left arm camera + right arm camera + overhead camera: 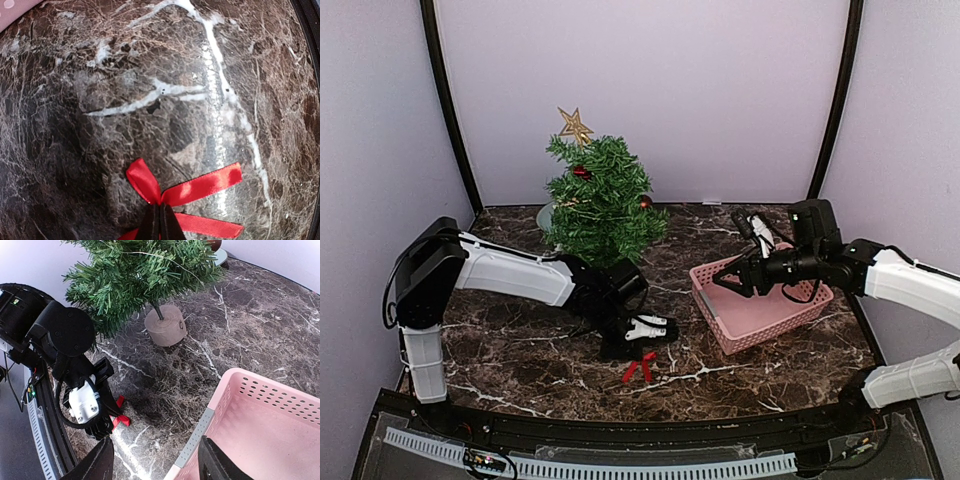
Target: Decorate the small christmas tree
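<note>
Left fingers (149, 226) seemingly pinch satin bow (200, 186).

Surface finishes. The table (150, 75) is glossy, polished marble-look stone, dark with white veins; the ribbon bow (200, 187) is shiny red satin; the basket (270, 405) smooth matt pink plastic, perforated; the small christmas tree (140, 270) bristly synthetic needles on a matt tan base (165, 325); the star (575, 126) glittery gold.

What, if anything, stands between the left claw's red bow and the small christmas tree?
Nothing visible. The left claw pinches the red bow on the marble table just in front of the small christmas tree; the pink basket sits off to the right.
</note>
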`<state>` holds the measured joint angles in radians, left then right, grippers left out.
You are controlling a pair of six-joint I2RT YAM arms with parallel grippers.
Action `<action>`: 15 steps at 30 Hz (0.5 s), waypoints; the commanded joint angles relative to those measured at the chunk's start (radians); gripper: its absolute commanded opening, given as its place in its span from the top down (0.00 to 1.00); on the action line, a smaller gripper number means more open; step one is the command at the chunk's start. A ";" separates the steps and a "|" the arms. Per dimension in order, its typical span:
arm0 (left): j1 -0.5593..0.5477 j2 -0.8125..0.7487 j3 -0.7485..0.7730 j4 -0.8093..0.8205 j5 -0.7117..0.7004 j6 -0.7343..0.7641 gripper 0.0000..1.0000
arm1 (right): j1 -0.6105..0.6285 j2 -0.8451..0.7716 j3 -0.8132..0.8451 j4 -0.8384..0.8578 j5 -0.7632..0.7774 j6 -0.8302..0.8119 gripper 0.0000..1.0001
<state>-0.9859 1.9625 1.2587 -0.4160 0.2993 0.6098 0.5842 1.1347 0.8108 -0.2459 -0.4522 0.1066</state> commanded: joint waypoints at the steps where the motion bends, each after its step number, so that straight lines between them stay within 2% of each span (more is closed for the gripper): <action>1: -0.006 -0.029 0.005 -0.057 -0.042 0.007 1.00 | -0.006 -0.021 -0.007 0.043 -0.015 0.005 0.42; 15: -0.022 -0.465 -0.027 -0.178 -0.257 0.001 1.00 | -0.006 -0.036 -0.009 0.074 -0.044 0.016 0.42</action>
<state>-1.0000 1.6257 1.2407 -0.5186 0.1230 0.6098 0.5842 1.1194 0.8108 -0.2249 -0.4713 0.1112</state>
